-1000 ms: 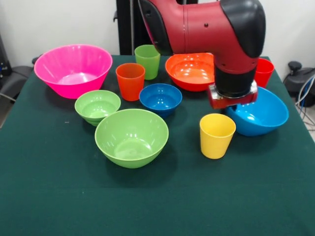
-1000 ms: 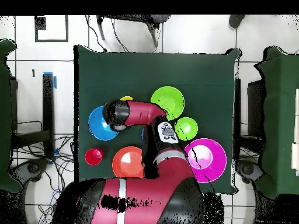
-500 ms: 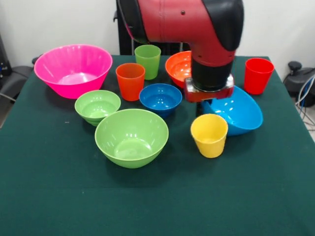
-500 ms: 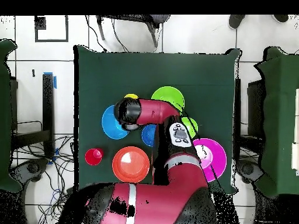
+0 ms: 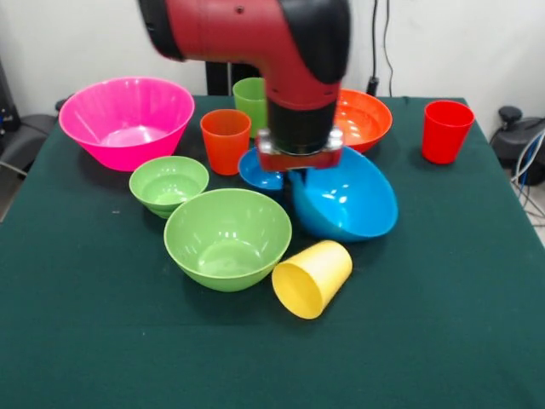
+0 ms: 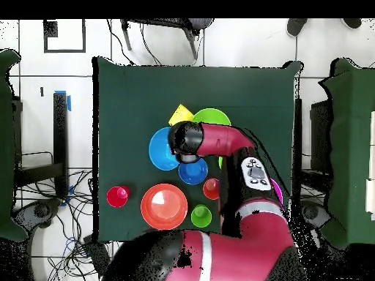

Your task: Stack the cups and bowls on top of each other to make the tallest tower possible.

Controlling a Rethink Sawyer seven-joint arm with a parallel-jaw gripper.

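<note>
arm (image 5: 255, 34) bent over tilted blue bowl (image 5: 345, 200)

The front view looks across the table (image 5: 102, 341) from slightly above, close enough that the cloth fills the frame toward 6 o'clock. The overhead view looks straight down from high up, taking in the whole table (image 6: 132, 95) and surrounding floor (image 6: 242, 44). Both share the tabletop.
</note>
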